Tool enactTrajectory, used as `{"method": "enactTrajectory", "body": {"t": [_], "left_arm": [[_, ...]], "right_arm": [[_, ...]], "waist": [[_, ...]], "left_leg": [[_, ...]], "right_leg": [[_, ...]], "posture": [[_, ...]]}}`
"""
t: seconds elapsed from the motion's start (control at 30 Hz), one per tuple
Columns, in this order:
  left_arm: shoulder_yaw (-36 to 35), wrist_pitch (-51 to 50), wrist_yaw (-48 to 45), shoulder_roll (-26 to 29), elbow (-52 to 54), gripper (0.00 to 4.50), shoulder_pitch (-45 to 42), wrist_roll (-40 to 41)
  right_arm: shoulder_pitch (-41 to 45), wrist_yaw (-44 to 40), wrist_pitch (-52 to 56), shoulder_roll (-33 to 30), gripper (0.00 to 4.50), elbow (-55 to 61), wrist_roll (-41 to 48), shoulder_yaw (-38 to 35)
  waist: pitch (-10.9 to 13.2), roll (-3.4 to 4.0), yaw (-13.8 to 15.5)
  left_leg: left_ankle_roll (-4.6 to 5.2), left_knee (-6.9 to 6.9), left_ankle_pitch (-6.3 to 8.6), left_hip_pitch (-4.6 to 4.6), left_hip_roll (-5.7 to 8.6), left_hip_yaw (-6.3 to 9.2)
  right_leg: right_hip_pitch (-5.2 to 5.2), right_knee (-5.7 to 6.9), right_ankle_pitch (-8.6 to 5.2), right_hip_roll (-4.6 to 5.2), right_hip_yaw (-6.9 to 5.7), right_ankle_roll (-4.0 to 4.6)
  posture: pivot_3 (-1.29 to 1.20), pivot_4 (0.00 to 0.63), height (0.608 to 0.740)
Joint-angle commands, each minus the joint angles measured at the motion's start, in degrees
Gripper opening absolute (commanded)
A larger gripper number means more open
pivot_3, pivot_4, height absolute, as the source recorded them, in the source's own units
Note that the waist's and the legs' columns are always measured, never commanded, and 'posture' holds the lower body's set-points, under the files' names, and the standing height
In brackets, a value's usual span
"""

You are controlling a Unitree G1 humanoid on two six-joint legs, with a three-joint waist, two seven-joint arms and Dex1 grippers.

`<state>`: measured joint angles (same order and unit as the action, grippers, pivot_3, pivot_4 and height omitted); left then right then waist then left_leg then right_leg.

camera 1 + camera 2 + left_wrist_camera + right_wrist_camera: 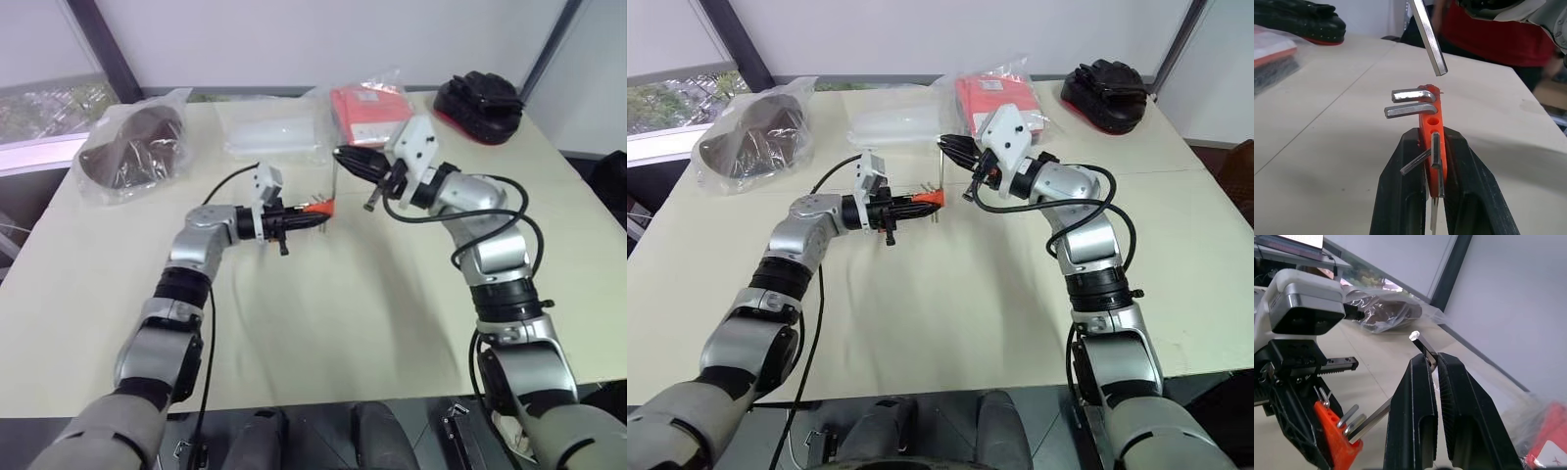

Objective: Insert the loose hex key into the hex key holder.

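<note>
**Observer:** Why do you hold the block up in the air instead of leaving it on the worktop?

**Me:** So its open holes face my other arm. My left tool is clamped on the hex key holder, gripping the lower part of the orange-red block so that the upper end sticks out past my fingers. That leaves the free holes clear, and my own wrist view looks straight along the block at them.

**Observer:** And the other keys in it?

**Me:** A few short grey ones stick out sideways from the block. I judge they are the hazard here: the incoming rod could catch on them before it finds a hole.

**Observer:** Where is the loose hex key?

**Me:** In my right tool, which is closed on it. The loose hex key is pinched partway along, so one end pokes up past my fingertips and the long shaft hangs down toward the holder. Its cut end hovers just above the top of the block, near it but apart.

**Observer:** Why grip it mid-shaft?

**Me:** I think it leaves enough free length to go into a hole while keeping the rod stiff.

**Observer:** How far along are you?

**Me:** Both parts are held and brought together; the insertion itself is not yet done. Next, I judge, the tip must line up with an empty hole and go straight in.
</note>
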<state>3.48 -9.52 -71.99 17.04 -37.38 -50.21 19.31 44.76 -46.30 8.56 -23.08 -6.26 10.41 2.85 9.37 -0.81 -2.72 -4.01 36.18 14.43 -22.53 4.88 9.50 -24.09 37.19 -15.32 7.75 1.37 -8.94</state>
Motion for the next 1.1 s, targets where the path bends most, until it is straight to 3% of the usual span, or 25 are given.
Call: {"method": "enactTrajectory", "body": {"t": [0.03, 1.1], "left_arm": [[-0.8, 0.8, -0.9, 0.1, 1.4, 0.0, -1.6, 0.3], [-3.0, -4.0, 0.0, -0.5, 6.0, 0.0, -0.2, 3.0]], "right_arm": [[0.1, 0.9, -0.3, 0.2, 0.02, 2.9, 1.3, -1.1], [-2.4, 1.3, -3.2, -1.0, 0.02, -0.3, 0.8, -0.6]], "waist": [[0.0, 0.0, 0.0], [0.0, 0.0, 0.0]], "left_leg": [[0.0, 0.0, 0.0, 0.0, 0.0, 0.0], [0.0, 0.01, 0.0, 0.0, 0.0, 0.0]], "right_leg": [[0.0, 0.0, 0.0, 0.0, 0.0, 0.0], [0.0, 0.01, 0.0, 0.0, 0.01, 0.0]], "posture": [[0.0, 0.15, 0.74], [0.0, 0.15, 0.74]]}}
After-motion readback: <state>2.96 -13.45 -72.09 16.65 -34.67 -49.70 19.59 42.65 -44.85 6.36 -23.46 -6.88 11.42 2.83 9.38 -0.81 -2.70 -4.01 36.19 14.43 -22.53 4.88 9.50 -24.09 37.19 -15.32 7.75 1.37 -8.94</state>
